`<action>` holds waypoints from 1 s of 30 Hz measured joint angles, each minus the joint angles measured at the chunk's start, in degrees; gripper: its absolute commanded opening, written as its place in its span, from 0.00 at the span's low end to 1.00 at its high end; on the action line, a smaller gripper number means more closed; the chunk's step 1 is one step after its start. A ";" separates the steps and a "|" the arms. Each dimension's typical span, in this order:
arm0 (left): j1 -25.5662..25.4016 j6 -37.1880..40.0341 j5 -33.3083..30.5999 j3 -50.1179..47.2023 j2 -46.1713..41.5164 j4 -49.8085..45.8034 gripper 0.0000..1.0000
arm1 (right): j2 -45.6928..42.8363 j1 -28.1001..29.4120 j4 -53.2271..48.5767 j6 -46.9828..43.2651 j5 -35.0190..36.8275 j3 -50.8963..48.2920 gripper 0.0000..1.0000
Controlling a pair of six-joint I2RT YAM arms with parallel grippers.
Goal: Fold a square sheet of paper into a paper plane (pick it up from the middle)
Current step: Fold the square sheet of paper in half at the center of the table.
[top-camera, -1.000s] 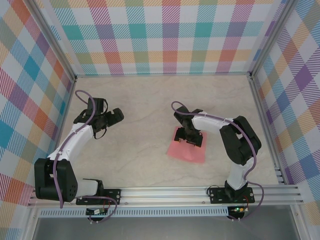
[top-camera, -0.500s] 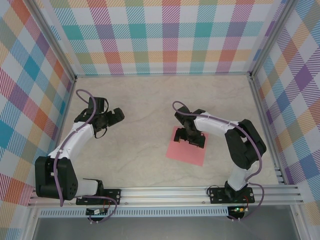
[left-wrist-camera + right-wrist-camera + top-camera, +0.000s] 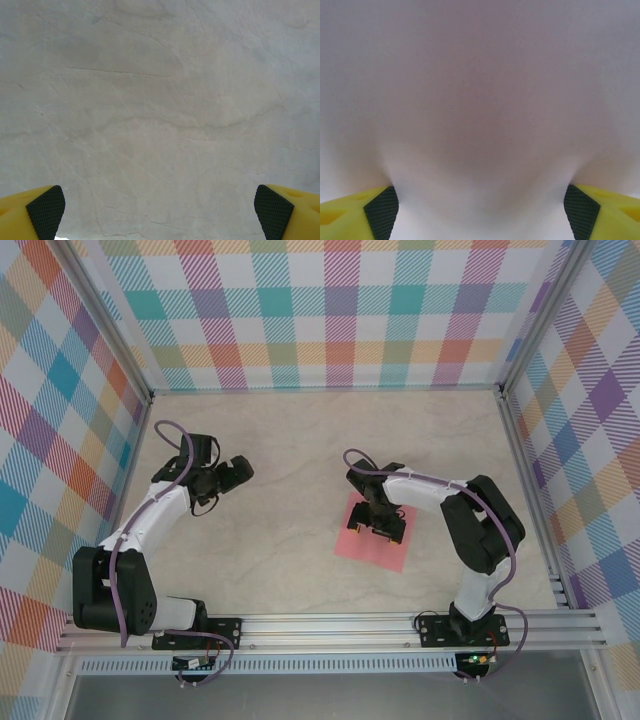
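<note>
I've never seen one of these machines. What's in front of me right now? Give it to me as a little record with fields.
Paper: one square sheet of paper, salmon pink, lying flat and unfolded on the table
Right gripper: open, fingers spread wide, low over the sheet near its middle; whether it touches cannot be told
Left gripper: open, over bare table, well apart from the sheet, holding nothing
Folding: not yet begun
</note>
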 measured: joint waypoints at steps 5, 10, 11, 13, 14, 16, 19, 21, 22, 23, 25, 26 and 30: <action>-0.76 -3.04 4.90 -2.78 0.07 3.10 0.93 | -1.05 0.00 1.03 0.33 0.13 -0.98 0.67; -1.92 -6.43 9.68 -5.84 1.18 6.75 0.78 | -4.11 0.00 6.16 -0.57 -1.27 -3.82 0.39; -2.14 -7.04 10.47 -6.43 1.46 7.67 0.76 | -4.66 0.00 7.93 -0.76 -2.23 -4.09 0.33; -2.84 -8.17 11.89 -7.32 2.12 9.22 0.72 | -5.95 0.00 11.72 -1.44 -4.42 -4.52 0.30; -3.28 -8.74 12.48 -7.74 2.47 10.03 0.71 | -6.71 0.00 14.01 -1.60 -5.73 -4.83 0.28; -4.46 -9.68 13.46 -8.26 3.17 11.43 0.68 | -8.04 0.00 18.12 -1.75 -8.17 -5.44 0.28; -6.71 -10.97 14.69 -8.87 3.85 13.60 0.65 | -10.01 0.00 24.98 -1.75 -12.57 -6.99 0.28; -8.11 -11.85 15.56 -9.09 4.11 15.21 0.63 | -11.17 -0.02 30.51 -1.70 -16.24 -8.79 0.29; -8.66 -12.09 15.87 -9.09 4.24 15.85 0.62 | -11.54 -0.04 32.96 -1.68 -17.86 -9.64 0.29; -9.22 -12.39 16.13 -9.09 4.39 16.63 0.62 | -11.89 -0.09 35.69 -1.64 -19.71 -10.67 0.29; -10.27 -12.98 16.44 -9.09 4.63 18.18 0.62 | -12.20 -0.15 40.09 -1.49 -22.60 -12.44 0.31; -10.82 -13.11 16.48 -9.09 4.79 18.75 0.61 | -12.20 -0.17 41.46 -1.46 -23.52 -13.03 0.31; -13.35 -13.94 16.50 -9.09 6.56 21.24 0.57 | -12.11 -0.74 42.69 -1.51 -24.35 -14.05 0.31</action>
